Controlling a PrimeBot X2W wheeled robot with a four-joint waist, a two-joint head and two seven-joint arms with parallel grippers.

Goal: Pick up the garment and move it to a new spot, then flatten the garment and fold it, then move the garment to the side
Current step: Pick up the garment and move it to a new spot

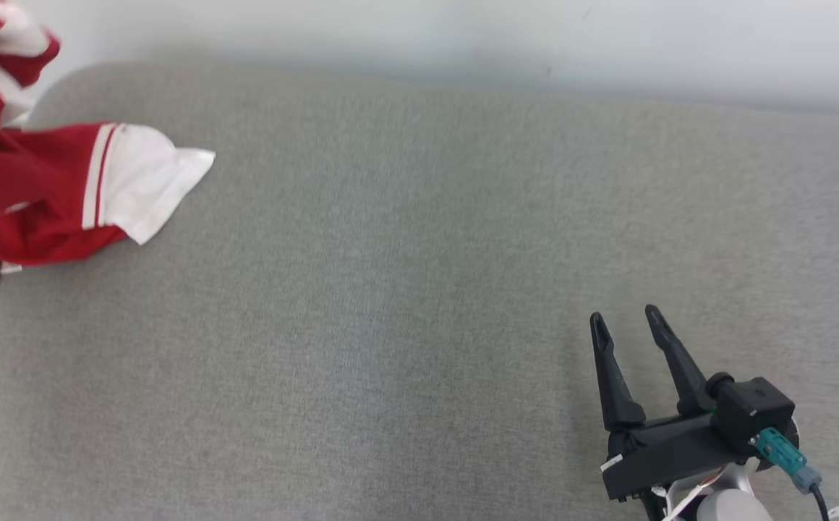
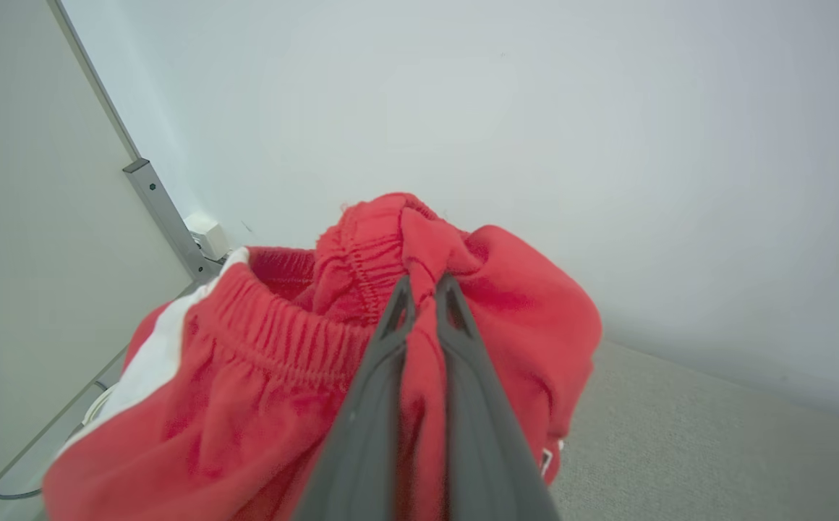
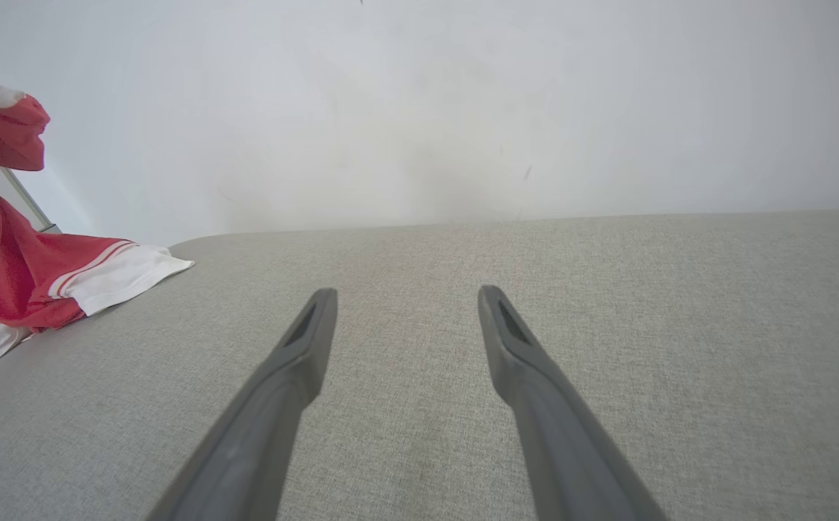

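Above the grey surface [image 1: 419, 289], the left hand [image 2: 425, 284] pinches the garment [image 2: 246, 376].

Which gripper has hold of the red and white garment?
The left gripper: its jaws are shut on the red and white fabric garment. The right gripper stands open, empty, well apart from it.

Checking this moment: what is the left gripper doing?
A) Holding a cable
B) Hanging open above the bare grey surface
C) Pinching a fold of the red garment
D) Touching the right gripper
C: the left wrist view shows the left gripper closed tight on a bunched fold of the red garment.
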